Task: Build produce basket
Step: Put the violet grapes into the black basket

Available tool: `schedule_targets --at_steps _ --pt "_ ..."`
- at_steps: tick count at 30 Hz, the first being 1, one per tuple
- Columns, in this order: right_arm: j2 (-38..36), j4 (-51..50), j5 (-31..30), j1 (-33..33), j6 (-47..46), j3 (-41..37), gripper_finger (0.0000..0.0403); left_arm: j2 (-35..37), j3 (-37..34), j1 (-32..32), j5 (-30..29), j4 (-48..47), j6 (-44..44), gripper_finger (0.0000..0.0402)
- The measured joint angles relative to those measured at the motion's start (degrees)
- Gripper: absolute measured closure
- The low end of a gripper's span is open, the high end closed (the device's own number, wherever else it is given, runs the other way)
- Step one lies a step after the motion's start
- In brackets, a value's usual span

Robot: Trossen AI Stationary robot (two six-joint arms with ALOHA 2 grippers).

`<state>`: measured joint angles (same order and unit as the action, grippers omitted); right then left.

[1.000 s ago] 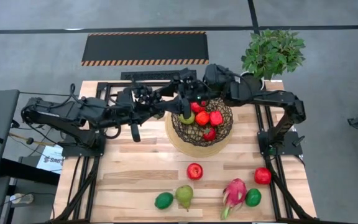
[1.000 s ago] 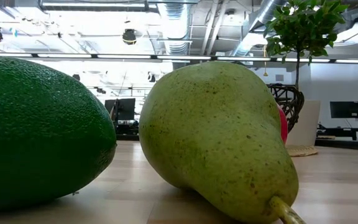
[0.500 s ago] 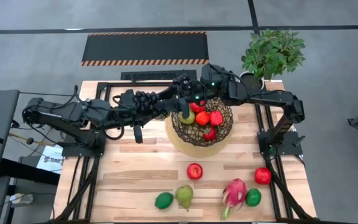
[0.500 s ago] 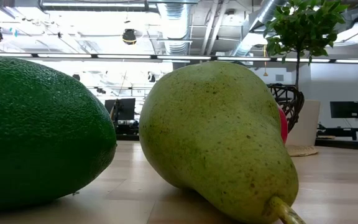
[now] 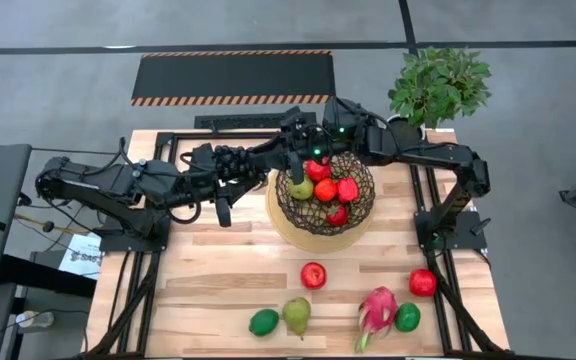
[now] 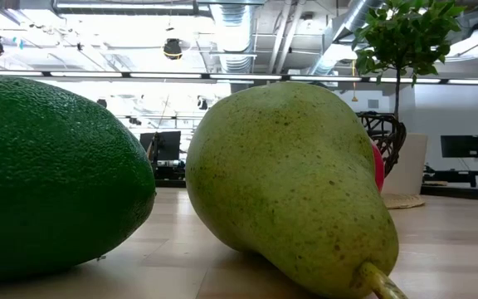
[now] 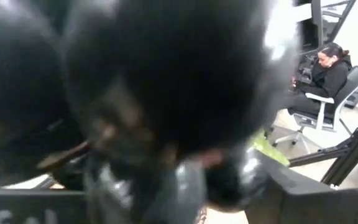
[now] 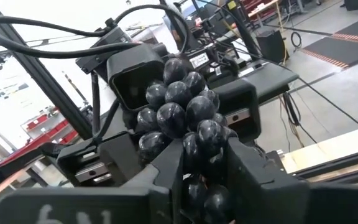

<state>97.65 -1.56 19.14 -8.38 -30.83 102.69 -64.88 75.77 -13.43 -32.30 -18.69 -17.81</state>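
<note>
The dark grape bunch (image 8: 179, 109) hangs in the air between my two arms, just left of the basket's far rim (image 5: 278, 175). In the high view the grape bunch (image 5: 240, 158) lies at the end of my left gripper (image 5: 208, 165). My right gripper (image 8: 204, 152) reaches in from the basket side and is shut on the bunch's near end. The left wrist view is filled by a dark blur. The wire basket (image 5: 363, 210) holds a pear (image 5: 300, 188) and several red apples (image 5: 326, 188). My right gripper pinches the lower grapes at the bunch's end (image 8: 205, 140) between its two fingers (image 8: 166, 168), one on each side. It comes in roughly level from the table's right. The bunch is clear of the table, and its upper grapes stand out beyond the fingertips.
Near the front edge lie a lime (image 5: 264, 322), a pear (image 5: 296, 316), a dragon fruit (image 5: 376, 310) and another lime (image 5: 406, 317). Two red apples (image 5: 313, 275) (image 5: 422, 282) sit mid-table. A potted plant (image 5: 438, 85) stands far right. A person (image 7: 328, 68) sits beyond the table.
My right gripper has barely moved, but has closed on the grape bunch. The bunch has drifted slightly toward the basket.
</note>
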Motion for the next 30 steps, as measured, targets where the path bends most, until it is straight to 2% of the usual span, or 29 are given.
schedule_targets --at_steps 4,9,22,30 --pt "-0.19 -0.16 0.04 -1.34 -0.02 -0.05 0.0306 0.02 0.09 0.07 -0.51 -0.04 -0.73 0.0202" --pt "-0.54 -0.47 0.07 -2.76 -0.03 -0.09 0.0308 0.07 0.11 0.08 -1.52 -0.08 -0.84 0.0173" --pt "-3.97 -7.31 -0.65 -6.91 4.05 -0.06 0.0309 0.07 0.11 0.04 -4.2 -6.24 -2.92 0.0166" --pt "-8.65 -23.52 -8.02 -10.06 10.08 -0.07 0.0309 0.07 0.11 0.04 -4.21 -7.7 -4.29 0.0166"
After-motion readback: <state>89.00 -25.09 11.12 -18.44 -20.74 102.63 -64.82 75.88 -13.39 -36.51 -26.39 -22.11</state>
